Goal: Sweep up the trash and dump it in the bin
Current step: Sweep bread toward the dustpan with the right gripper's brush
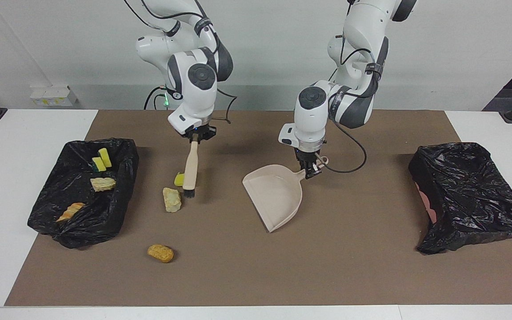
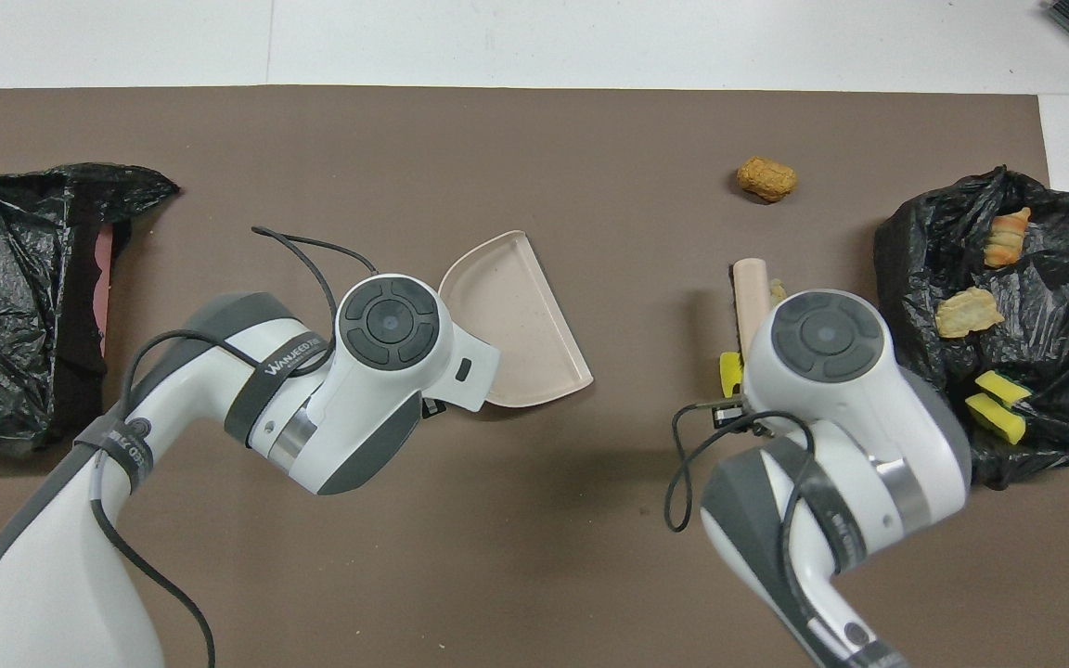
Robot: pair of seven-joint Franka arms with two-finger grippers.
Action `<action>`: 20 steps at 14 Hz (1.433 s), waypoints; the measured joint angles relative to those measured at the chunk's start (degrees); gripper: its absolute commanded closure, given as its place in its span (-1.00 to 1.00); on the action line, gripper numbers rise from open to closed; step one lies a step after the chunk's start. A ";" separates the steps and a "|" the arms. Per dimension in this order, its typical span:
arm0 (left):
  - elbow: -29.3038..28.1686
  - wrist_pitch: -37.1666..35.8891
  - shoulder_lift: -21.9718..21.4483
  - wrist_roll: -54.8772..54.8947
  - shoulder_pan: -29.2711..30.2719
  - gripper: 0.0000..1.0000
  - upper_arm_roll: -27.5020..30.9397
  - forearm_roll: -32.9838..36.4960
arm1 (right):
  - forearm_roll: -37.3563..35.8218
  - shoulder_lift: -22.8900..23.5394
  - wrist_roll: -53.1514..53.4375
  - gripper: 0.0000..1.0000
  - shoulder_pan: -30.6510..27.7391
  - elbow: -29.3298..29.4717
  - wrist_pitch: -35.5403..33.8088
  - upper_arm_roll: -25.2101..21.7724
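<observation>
The right tool [image 1: 195, 137] is clamped on the beige wooden-handled brush [image 1: 190, 169], bristles down beside the yellow sponge chunk [image 1: 178, 179] and cream bread lump [image 1: 171, 199], probably to push them toward the beige plastic dustpan [image 1: 277, 196], which the left tool [image 1: 311, 171] grips by its handle, mouth tilted their way. An orange-brown lump [image 1: 160, 253] lies farther from the robots; four pieces sit in the black-bagged bin [image 1: 118, 195]. The brush half hides the sponge.
</observation>
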 measured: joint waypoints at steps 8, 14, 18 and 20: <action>-3.52 -0.01 -1.85 0.05 -0.72 1.00 -3.12 0.00 | -12.91 16.76 -12.72 1.00 -8.19 15.32 10.43 0.02; -3.96 -0.24 -1.90 0.06 -0.72 1.00 -3.15 0.00 | -16.05 23.27 -21.26 1.00 -7.93 23.30 10.60 0.64; -3.99 -1.04 -1.99 0.07 -0.72 1.00 -3.24 0.00 | -15.63 23.29 -27.34 1.00 -7.83 22.74 9.93 2.25; -4.00 -1.74 -2.04 0.07 -0.72 1.00 -3.27 0.00 | -13.83 23.17 -27.34 1.00 -7.76 22.69 6.00 4.92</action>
